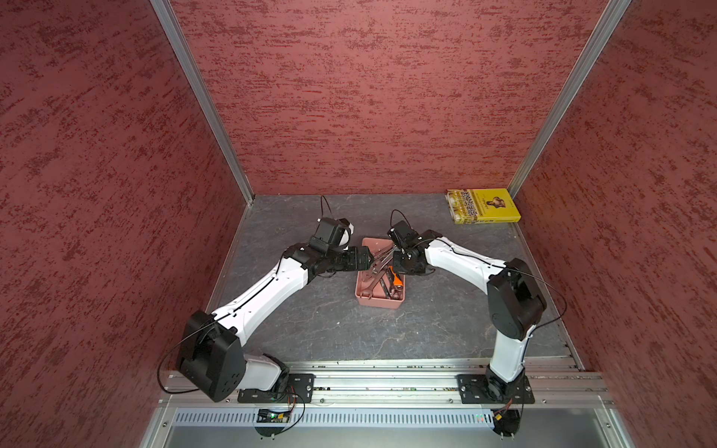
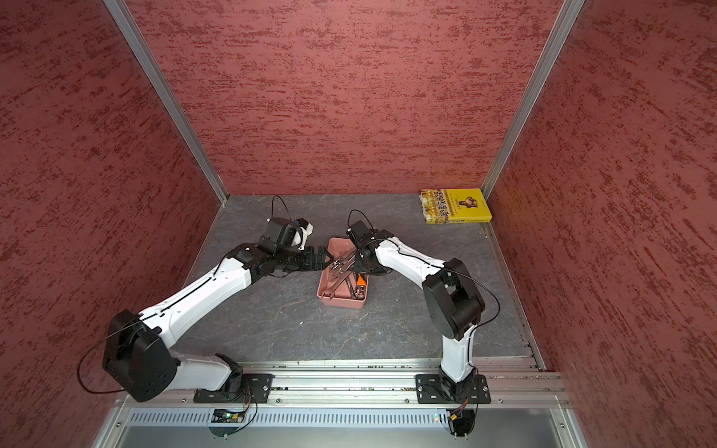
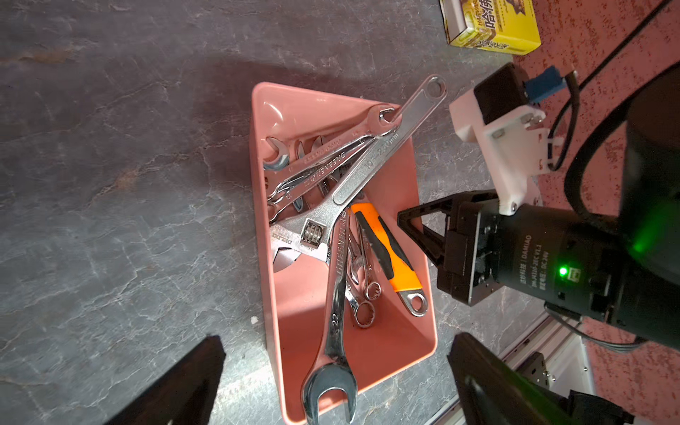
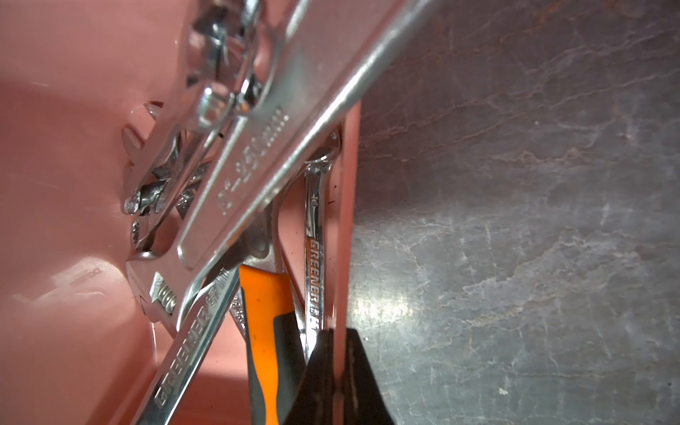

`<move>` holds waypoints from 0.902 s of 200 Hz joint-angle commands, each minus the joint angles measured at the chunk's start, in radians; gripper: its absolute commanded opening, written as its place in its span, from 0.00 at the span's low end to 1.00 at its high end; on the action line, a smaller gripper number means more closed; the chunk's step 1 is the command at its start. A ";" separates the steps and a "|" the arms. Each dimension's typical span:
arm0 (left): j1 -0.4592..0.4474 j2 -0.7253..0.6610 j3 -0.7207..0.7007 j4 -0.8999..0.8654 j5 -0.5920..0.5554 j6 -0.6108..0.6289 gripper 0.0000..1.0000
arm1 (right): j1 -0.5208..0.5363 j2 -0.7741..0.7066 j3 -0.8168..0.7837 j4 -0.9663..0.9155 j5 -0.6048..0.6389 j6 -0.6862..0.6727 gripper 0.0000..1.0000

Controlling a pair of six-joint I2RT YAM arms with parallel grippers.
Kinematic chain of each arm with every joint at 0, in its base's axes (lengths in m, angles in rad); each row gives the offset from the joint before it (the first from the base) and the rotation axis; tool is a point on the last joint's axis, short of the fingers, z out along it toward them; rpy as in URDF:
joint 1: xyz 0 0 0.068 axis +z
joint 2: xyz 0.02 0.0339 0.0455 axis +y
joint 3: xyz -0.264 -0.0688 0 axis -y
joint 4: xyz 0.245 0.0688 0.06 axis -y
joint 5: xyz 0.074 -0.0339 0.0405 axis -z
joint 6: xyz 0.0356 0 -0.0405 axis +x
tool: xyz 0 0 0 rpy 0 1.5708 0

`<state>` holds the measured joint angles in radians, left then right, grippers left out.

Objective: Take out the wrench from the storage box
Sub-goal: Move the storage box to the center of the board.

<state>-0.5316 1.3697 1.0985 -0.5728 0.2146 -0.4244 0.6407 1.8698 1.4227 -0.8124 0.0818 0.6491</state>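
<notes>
The left gripper point(image 3: 338, 340) is hovering with its jaws spread wide, one end of the storage box point(image 3: 390, 342) lying beneath the gap between them. The right gripper point(image 4: 339, 342) is clamping the box's side wall with closed jaws. The orange-and-black-handled tool point(image 4: 250, 158) is lying inside the box, just beside the inner jaw.

Yellow book point(image 1: 483, 205) flat in far corner, grey marbled tabletop point(image 1: 329, 329), red textured walls point(image 1: 97, 155)
</notes>
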 commanded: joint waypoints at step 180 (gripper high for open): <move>0.025 0.019 0.009 0.044 -0.023 0.146 1.00 | 0.001 -0.141 0.034 0.070 -0.052 -0.130 0.38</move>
<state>-0.5365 1.4006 1.0870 -0.5182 0.1612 -0.3336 0.6472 1.8343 1.5040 -0.8543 0.0792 0.5545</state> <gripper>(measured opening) 0.996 0.342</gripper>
